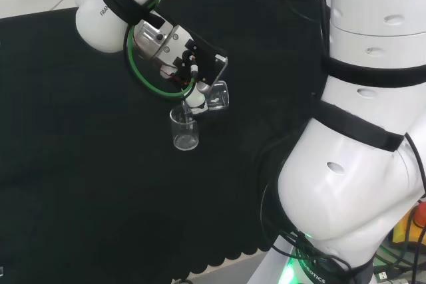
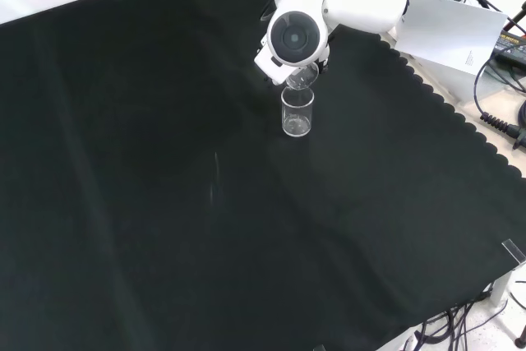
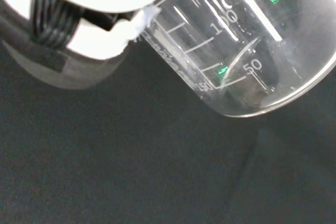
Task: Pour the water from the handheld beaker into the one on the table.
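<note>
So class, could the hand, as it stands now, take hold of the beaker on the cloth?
No: the hand is already shut on a tilted beaker, held over the standing beaker. Nothing else on the black cloth blocks the way.

Black cloth (image 2: pixel 164 228) with a scalloped edge covers the bench; cables (image 2: pixel 501 125) lie beside it.
</note>
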`<action>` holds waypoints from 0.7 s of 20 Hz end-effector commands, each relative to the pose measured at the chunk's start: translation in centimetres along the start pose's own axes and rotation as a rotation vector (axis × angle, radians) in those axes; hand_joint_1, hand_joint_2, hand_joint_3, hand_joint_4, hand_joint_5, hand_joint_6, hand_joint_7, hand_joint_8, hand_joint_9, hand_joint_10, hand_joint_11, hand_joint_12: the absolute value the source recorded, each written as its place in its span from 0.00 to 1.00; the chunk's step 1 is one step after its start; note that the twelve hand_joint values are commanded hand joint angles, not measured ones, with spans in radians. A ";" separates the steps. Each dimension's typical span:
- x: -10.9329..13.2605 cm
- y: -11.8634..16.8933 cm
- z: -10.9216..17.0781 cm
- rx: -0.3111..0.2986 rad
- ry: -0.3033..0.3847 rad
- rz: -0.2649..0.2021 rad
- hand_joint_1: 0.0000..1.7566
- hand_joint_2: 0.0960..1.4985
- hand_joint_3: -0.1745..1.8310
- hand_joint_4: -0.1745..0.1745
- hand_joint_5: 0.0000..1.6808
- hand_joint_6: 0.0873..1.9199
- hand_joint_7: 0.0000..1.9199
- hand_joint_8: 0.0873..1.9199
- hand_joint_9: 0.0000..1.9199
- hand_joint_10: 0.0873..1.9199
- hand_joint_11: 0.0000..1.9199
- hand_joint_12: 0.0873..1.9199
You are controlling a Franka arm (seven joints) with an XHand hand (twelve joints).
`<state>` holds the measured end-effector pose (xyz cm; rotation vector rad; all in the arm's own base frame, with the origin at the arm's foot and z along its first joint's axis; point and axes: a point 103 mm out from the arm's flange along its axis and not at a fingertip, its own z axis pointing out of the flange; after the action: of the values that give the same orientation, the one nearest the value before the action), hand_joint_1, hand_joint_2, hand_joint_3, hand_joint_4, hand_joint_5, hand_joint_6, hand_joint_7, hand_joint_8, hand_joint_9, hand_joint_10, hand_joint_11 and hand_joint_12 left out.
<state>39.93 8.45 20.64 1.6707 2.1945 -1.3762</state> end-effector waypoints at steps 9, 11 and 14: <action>0.1 -0.1 -0.3 0.028 -0.039 0.018 0.75 0.35 0.47 0.00 0.75 0.33 0.69 0.32 0.88 0.16 0.71 0.32; 0.2 -0.1 -0.4 0.033 -0.042 0.019 0.75 0.35 0.47 0.00 0.75 0.33 0.69 0.32 0.88 0.16 0.71 0.32; 0.2 -0.1 -0.4 0.039 -0.052 0.021 0.75 0.35 0.47 0.00 0.75 0.33 0.69 0.32 0.88 0.16 0.71 0.32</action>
<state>39.96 8.83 20.84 1.6509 2.1417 -1.4357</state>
